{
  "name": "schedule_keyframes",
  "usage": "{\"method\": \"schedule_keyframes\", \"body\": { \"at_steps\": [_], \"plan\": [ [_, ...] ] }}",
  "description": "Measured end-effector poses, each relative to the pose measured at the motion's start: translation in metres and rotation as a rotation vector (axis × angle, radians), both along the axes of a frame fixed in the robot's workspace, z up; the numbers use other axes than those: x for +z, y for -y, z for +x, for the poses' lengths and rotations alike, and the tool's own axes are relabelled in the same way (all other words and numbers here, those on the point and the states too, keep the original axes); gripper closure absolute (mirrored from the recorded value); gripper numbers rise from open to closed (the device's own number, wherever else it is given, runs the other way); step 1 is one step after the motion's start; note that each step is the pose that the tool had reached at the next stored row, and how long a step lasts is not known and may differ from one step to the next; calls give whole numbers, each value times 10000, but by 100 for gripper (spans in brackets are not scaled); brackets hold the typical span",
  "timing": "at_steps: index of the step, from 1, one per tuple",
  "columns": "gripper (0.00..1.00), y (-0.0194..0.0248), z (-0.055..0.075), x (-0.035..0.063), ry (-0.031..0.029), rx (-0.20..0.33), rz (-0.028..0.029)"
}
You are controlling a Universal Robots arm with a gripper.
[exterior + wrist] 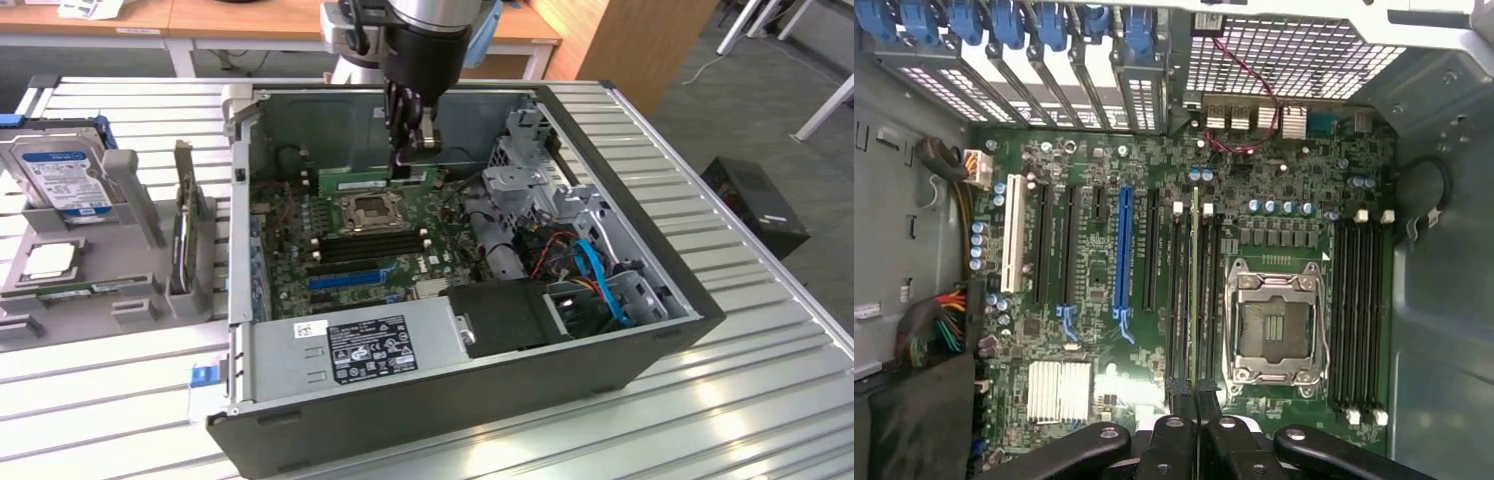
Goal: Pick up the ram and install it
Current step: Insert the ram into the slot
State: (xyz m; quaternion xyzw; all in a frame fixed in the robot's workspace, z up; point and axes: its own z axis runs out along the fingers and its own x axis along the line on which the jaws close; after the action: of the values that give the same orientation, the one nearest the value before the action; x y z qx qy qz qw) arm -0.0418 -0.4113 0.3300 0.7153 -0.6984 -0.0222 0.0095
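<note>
In the exterior view, the black two-fingered gripper (414, 158) reaches down into the open grey metal computer case (641, 330). It is pinched on the ram (378, 181), a long, thin green circuit-board stick. The stick stands on edge, its long axis running from the exterior view's left to its right, on the near side of the square silver processor socket (367, 210). The gripper hides part of the stick's upper edge. Whether its lower edge touches the green motherboard (300, 270) cannot be told.

In the wrist view, the ram (1195, 290) shows edge-on as a thin line running straight away from the gripper (1196, 425). It lies along the long black memory slots (1179, 300), between the long blue expansion slot (1124, 250) and the socket (1274, 330). The black fingers (1176, 440) are pressed together on its near end, covering it.
</note>
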Motion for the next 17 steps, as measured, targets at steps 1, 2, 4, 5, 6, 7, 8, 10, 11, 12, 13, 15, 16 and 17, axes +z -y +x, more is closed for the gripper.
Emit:
{"method": "schedule_keyframes", "body": {
  "at_steps": [1,2,4,5,6,7,8,10,11,12,13,15,16,17],
  "plan": [
    [88,0,0,-9,0,0,0],
    [88,0,0,-18,0,0,-1],
    [88,0,0,-35,0,0,0],
    [88,0,0,-45,-1,0,-2],
    [88,0,0,-55,-1,0,-1],
    [88,0,0,-65,0,0,-1],
    [88,0,0,-75,0,0,0],
    [88,0,0,-95,0,0,0],
    [88,0,0,-104,0,0,0],
    [88,0,0,-113,0,0,0],
    [88,0,0,-123,0,0,0],
    [88,0,0,-142,-1,0,-1],
    [88,0,0,-152,0,0,0],
    [88,0,0,-162,0,0,0]
  ]
}}
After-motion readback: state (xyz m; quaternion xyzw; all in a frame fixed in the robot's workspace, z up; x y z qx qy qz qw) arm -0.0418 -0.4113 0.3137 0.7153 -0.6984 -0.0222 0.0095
